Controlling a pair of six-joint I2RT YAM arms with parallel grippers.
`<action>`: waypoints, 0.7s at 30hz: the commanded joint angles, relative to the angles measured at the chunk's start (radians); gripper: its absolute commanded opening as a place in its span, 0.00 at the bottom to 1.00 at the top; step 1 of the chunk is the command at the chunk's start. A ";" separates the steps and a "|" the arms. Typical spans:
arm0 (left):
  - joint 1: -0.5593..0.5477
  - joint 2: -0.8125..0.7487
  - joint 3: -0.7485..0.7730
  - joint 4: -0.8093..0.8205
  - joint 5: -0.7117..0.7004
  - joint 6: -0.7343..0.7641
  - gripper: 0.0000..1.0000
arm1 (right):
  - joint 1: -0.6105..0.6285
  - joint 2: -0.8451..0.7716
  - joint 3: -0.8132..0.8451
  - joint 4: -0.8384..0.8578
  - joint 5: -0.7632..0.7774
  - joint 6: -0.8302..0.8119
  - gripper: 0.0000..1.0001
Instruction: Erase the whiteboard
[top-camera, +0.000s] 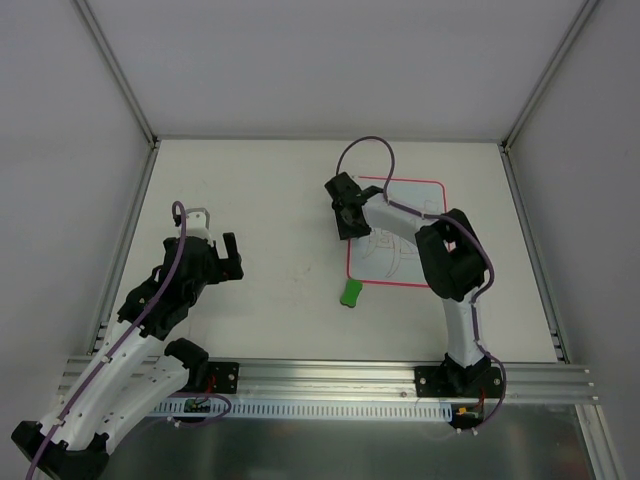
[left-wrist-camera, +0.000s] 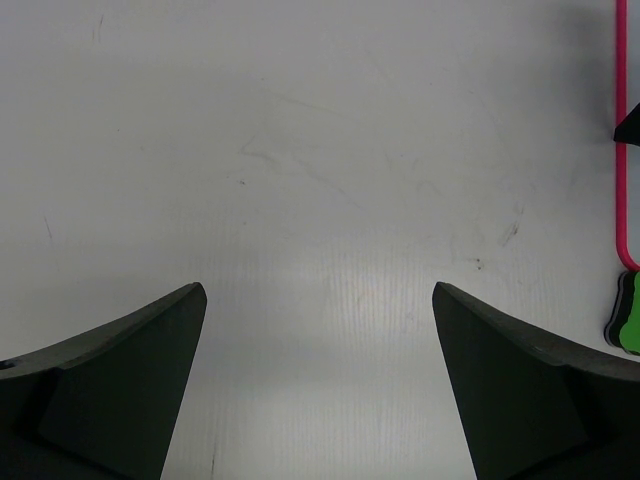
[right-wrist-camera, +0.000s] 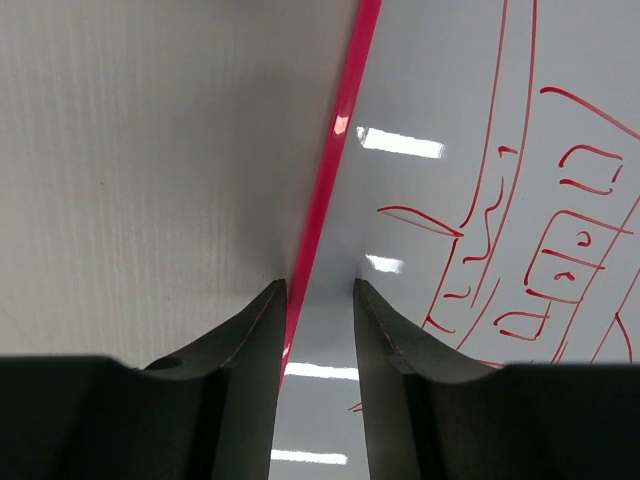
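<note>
The whiteboard (top-camera: 405, 215) lies flat at the right of the table, white with a red-pink border and red scribbles. My right gripper (top-camera: 347, 222) sits low at its left edge. In the right wrist view its fingers (right-wrist-camera: 320, 283) stand a narrow gap apart and straddle the pink border (right-wrist-camera: 340, 140), one tip on the table side, one on the board (right-wrist-camera: 440, 80). They clasp nothing. A green and black eraser (top-camera: 351, 293) lies just off the board's near left corner. My left gripper (top-camera: 232, 255) is wide open and empty over bare table (left-wrist-camera: 320, 290), left of the eraser (left-wrist-camera: 628, 312).
The cream table (top-camera: 270, 200) has grey walls behind it and metal rails along both sides. An aluminium rail (top-camera: 330, 378) with the arm bases runs along the near edge. The right arm's purple cable (top-camera: 365, 145) loops above the board.
</note>
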 joint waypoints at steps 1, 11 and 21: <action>0.011 0.005 -0.003 0.020 0.019 0.013 0.99 | 0.008 0.043 0.027 0.011 -0.069 0.029 0.35; 0.013 0.002 -0.005 0.018 0.014 0.015 0.99 | 0.096 0.140 0.121 -0.005 -0.157 -0.119 0.12; 0.014 -0.006 -0.005 0.018 -0.006 0.012 0.99 | 0.256 0.228 0.257 -0.065 -0.237 -0.215 0.08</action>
